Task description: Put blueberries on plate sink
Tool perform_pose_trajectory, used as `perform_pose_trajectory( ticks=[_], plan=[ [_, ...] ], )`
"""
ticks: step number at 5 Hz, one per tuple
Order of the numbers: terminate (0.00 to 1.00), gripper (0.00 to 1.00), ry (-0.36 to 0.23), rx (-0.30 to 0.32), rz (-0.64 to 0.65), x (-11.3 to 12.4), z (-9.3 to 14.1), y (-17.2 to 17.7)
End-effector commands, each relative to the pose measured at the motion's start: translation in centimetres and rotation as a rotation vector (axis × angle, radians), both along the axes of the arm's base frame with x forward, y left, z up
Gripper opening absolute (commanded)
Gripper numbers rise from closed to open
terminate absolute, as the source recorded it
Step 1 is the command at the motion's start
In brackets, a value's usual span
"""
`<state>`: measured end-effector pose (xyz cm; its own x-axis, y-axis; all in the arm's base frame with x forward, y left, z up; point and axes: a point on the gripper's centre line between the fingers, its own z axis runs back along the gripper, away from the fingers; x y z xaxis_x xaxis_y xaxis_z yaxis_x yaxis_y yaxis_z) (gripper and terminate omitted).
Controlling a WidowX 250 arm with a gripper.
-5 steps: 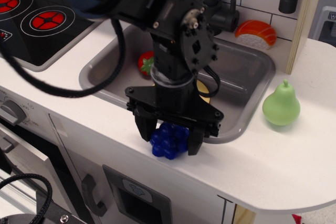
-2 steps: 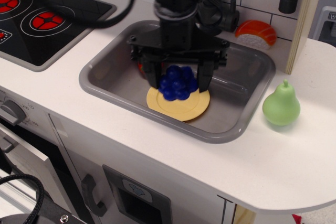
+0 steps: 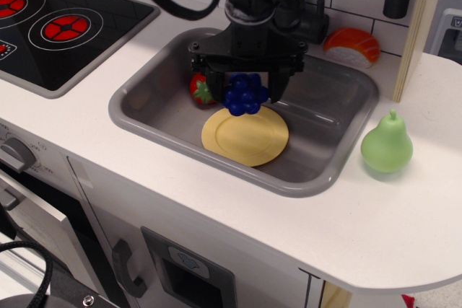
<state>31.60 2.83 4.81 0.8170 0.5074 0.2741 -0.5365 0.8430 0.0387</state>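
Observation:
The dark-blue blueberries (image 3: 244, 94) are held between the two black fingers of my gripper (image 3: 245, 91), which is shut on them. They hang over the far edge of the yellow plate (image 3: 245, 136), a little above it. The plate lies flat on the floor of the grey sink (image 3: 137, 110). The arm comes down from the top of the view and hides the sink's back wall behind it.
A red strawberry (image 3: 200, 89) lies in the sink just left of the gripper. A black faucet (image 3: 310, 23) and a sushi toy (image 3: 351, 46) are at the sink's back. A green pear (image 3: 387, 146) stands on the counter at right. The stovetop (image 3: 58, 27) is at left.
The gripper carried the blueberries from the counter's front edge into the sink, then shifted back toward the plate's far edge. The plate is now mostly uncovered.

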Motion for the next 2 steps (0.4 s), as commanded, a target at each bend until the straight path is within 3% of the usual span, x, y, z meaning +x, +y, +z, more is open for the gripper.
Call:
perform_pose_trajectory(
  ticks=[1,2],
  plan=[
    [0.00,0.00,-0.025,0.043,0.001,1.87,-1.34,1.88],
    [0.00,0.00,-0.022,0.048,-0.017,1.79,-2.12,1.60]
  ],
)
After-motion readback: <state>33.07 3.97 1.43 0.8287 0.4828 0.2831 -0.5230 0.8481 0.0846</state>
